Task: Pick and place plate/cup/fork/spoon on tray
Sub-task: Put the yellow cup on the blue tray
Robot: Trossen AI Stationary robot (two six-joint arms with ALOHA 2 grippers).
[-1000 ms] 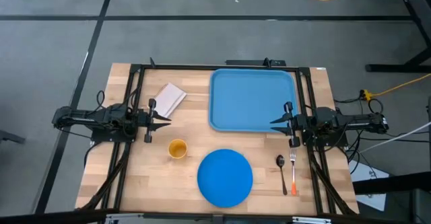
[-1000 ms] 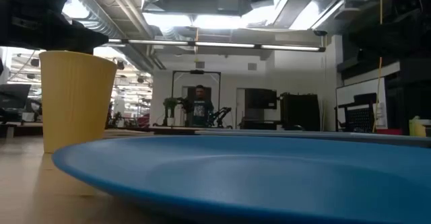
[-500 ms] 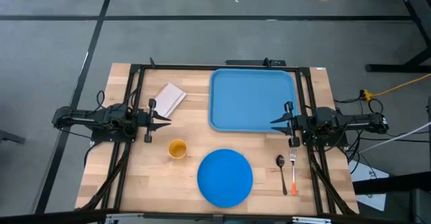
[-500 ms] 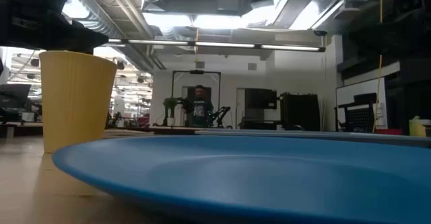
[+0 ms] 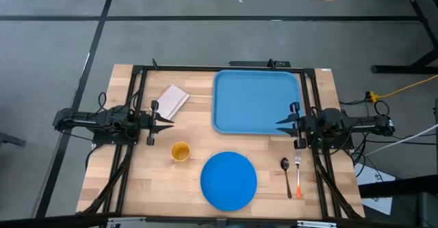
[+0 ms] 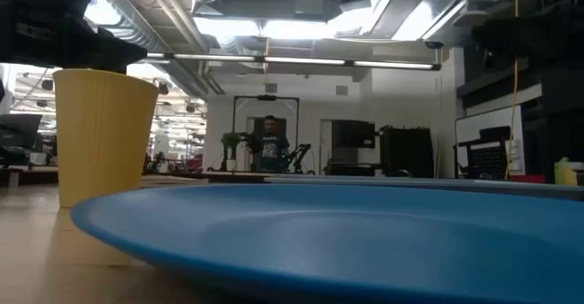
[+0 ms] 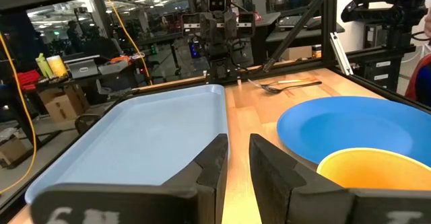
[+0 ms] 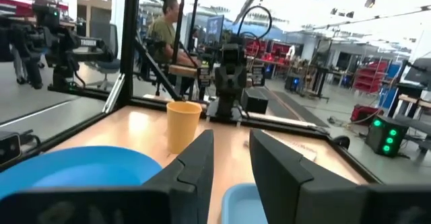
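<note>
Four task items are lying loose on the wooden bench (image 5: pixel 137 180), none of them on the tray. Nearest the front edge, the plate (image 5: pixel 228 180) is sitting flat at the middle. Just to its right, the spoon (image 5: pixel 286 175) and the fork (image 5: pixel 298 176) are lying side by side, close together, handles pointing toward the front edge. The cup (image 5: pixel 180 151) is standing upright to the left of the plate, slightly farther back and apart from it.

Behind these, the left claw (image 5: pixel 166 123) is waiting at the bench's left side, its fingers set to a narrow gap and holding nothing. The right claw (image 5: pixel 282 125) is hovering at the right edge of the tray (image 5: pixel 256 102), its fingers likewise showing a narrow gap with nothing between them. The tray is occupying the far right-centre of the bench. A folded pale cloth (image 5: pixel 172 100) is lying to the tray's left.
</note>
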